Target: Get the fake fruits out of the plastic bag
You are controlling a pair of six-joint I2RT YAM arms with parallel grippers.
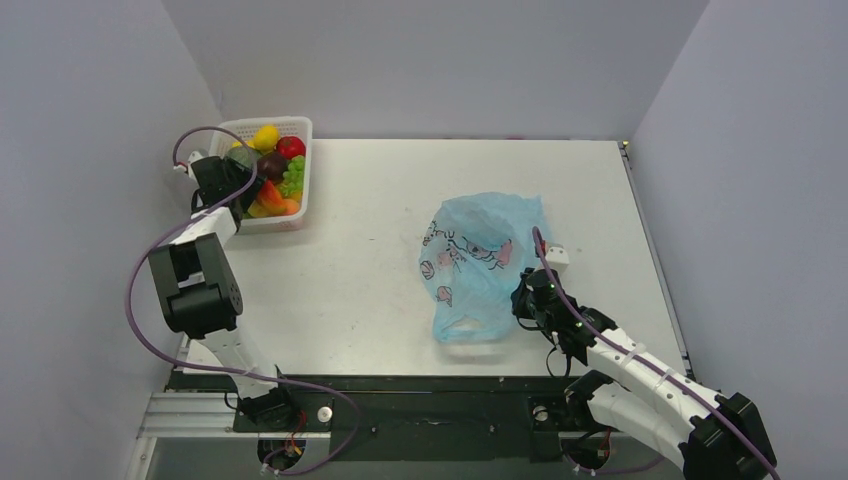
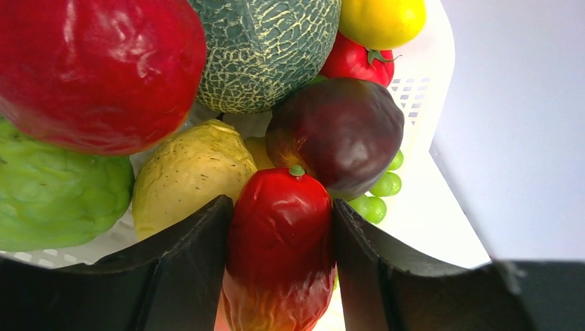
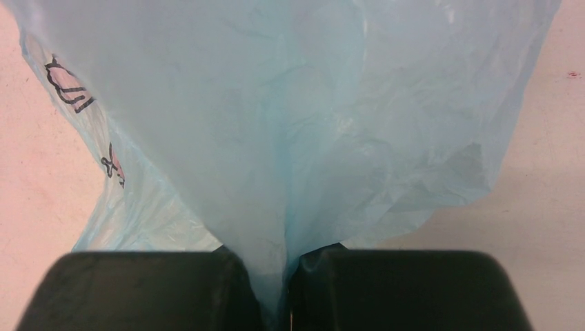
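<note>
The light-blue plastic bag (image 1: 480, 260) lies crumpled on the table, right of centre. My right gripper (image 1: 528, 298) is at its near right edge, shut on a gathered fold of the bag (image 3: 296, 103); the film runs down between the jaws of the gripper (image 3: 276, 276). No fruit shows through the bag. My left gripper (image 1: 245, 195) is over the white basket (image 1: 300, 130), its jaws around a glossy red-to-orange fake fruit (image 2: 279, 255). A dark purplish-brown fruit (image 2: 338, 134) lies just beyond it. A yellow fruit (image 2: 383, 21) sits at the basket's far end.
The basket also holds a netted green melon (image 2: 265, 48), a big red fruit (image 2: 96, 69), a pale yellow fruit (image 2: 186, 172), a tomato (image 2: 355, 62) and green grapes (image 2: 379, 193). A small white part of my right gripper is at the bag's right side. Grey walls enclose the table.
</note>
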